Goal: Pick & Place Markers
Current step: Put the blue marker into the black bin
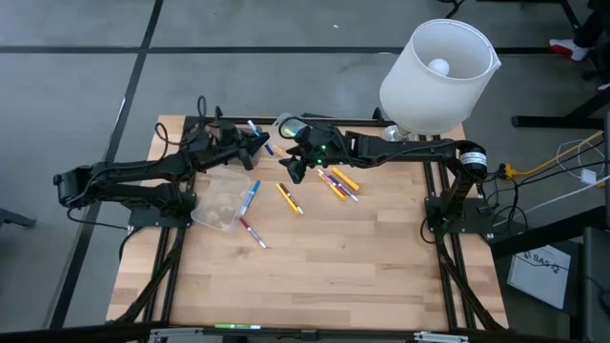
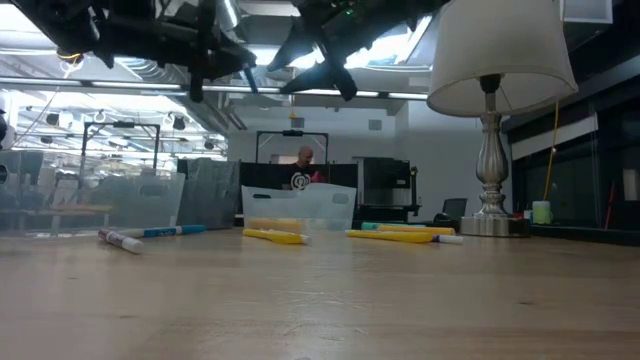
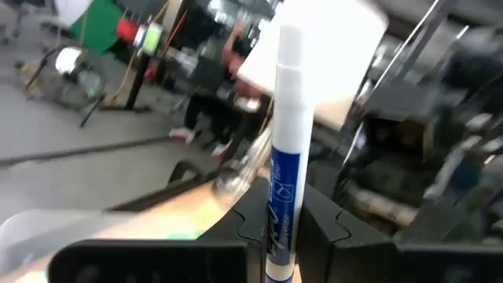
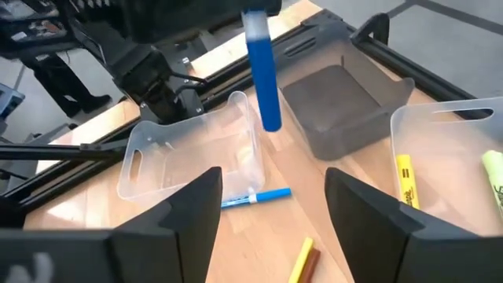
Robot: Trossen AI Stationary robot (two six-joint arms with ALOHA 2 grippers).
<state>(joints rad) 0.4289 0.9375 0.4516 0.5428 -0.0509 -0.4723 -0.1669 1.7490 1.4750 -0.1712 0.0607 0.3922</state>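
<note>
Even, bright light falls from overhead on the bench [image 1: 334,257] in the high view — shadows there are soft and short. The low view is dimmer, the arms dark against glaring ceiling lights. The left wrist view is blurred — only the marker [image 3: 284,149] reads clearly.

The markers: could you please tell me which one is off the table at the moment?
The blue-and-white marker clamped in the left hand is; some others, such as the blue one beside the clear container, lie loose on the tabletop.
</note>
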